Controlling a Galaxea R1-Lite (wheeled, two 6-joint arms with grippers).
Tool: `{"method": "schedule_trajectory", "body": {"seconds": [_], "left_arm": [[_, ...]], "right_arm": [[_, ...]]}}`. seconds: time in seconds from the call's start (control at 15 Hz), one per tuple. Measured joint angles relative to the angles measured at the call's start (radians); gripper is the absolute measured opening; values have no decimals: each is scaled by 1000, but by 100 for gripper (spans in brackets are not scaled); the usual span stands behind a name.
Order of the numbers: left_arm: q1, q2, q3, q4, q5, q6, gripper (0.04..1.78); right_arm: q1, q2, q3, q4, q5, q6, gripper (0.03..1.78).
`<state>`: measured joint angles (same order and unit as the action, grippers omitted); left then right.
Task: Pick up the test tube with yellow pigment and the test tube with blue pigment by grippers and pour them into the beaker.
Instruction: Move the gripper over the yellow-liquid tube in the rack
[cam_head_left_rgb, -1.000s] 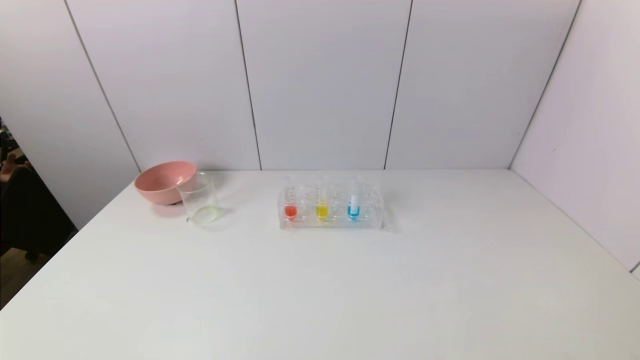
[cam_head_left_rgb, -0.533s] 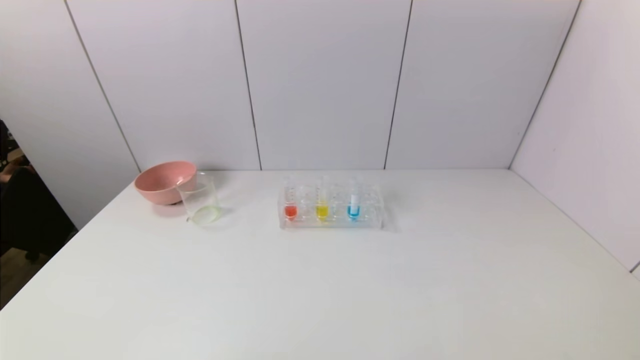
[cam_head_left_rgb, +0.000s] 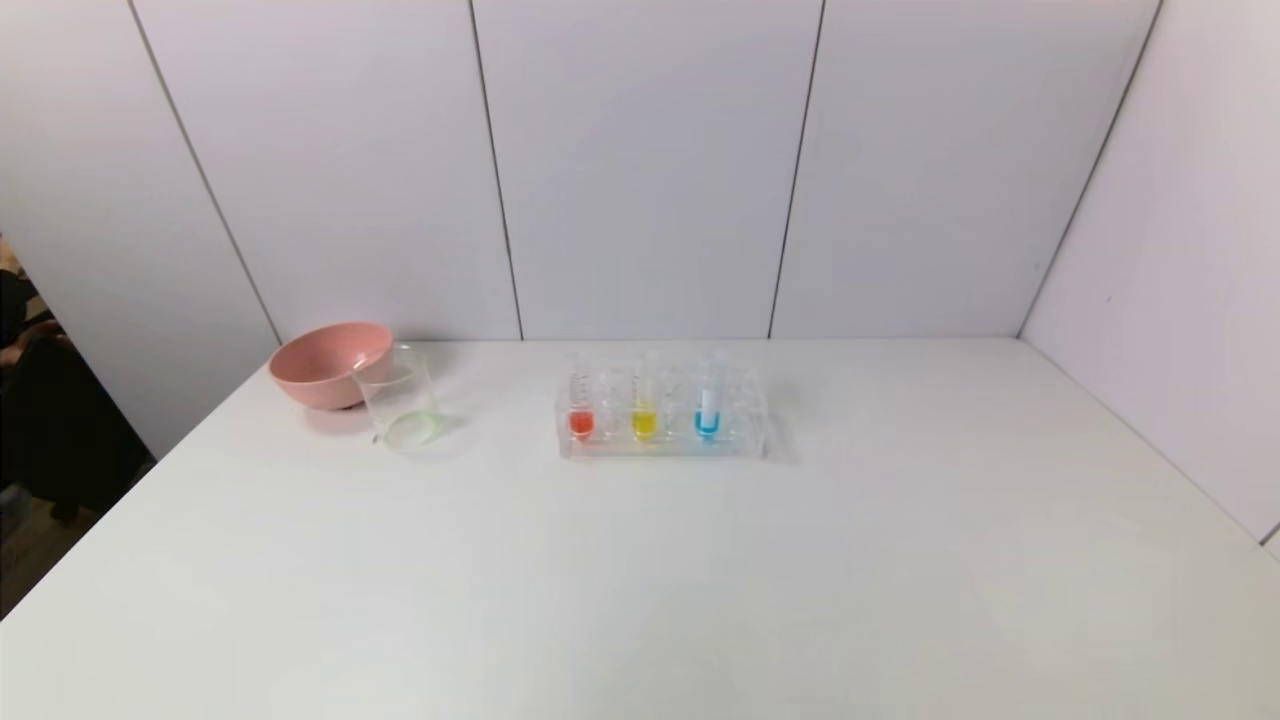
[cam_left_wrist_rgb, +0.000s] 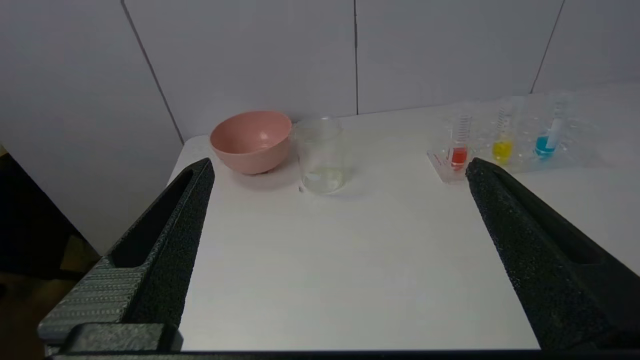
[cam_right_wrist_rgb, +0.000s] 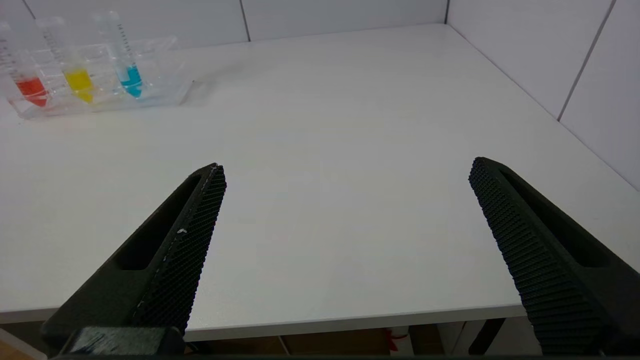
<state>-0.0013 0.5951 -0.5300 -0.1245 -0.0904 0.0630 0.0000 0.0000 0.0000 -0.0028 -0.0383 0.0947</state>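
We're at step 0: nothing picked, nothing poured. Both arms sit back at the near edge of the worktop (cam_head_left_rgb: 640, 600), out of the head view.

Left gripper (cam_left_wrist_rgb: 335, 172) is spread wide, holding nothing. The beaker (cam_left_wrist_rgb: 321, 155) is ahead of it, roughly between its fingertips in line of sight but well apart. Pink bowl (cam_left_wrist_rgb: 251, 140) sits just beside the beaker, on its far outer side.

Right gripper (cam_right_wrist_rgb: 347, 170) is also released and empty. The clear tube rack (cam_right_wrist_rgb: 100, 75) lies well ahead and toward the left arm's side.

Containers:
- Rack holds 3 upright tubes: red-liquid tube (cam_head_left_rgb: 581, 405), test tube with yellow pigment (cam_head_left_rgb: 644, 405), test tube with blue pigment (cam_head_left_rgb: 708, 402), each with colour only in the tip.
- Beaker looks nearly empty; a faint pale tint at the bottom, can't tell if it's liquid.
- Bowl looks empty from the left wrist view.

Left to do, as we read it: 2 grasps, 2 lifts, 2 pours. Rack is well apart from the beaker, so each tube needs a carry toward the left gripper's side.
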Motion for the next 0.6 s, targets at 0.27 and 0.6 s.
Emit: {"method": "schedule_trajectory", "body": {"seconds": [0.27,0.6], "left_arm": [[-39,280,-89,-200,1,0,176],[-131,583,-111,-475,62,-55,176]], "right_arm": [[0,0,0,0,0,0,177],[-1,0,0,0,0,0,177]]}}
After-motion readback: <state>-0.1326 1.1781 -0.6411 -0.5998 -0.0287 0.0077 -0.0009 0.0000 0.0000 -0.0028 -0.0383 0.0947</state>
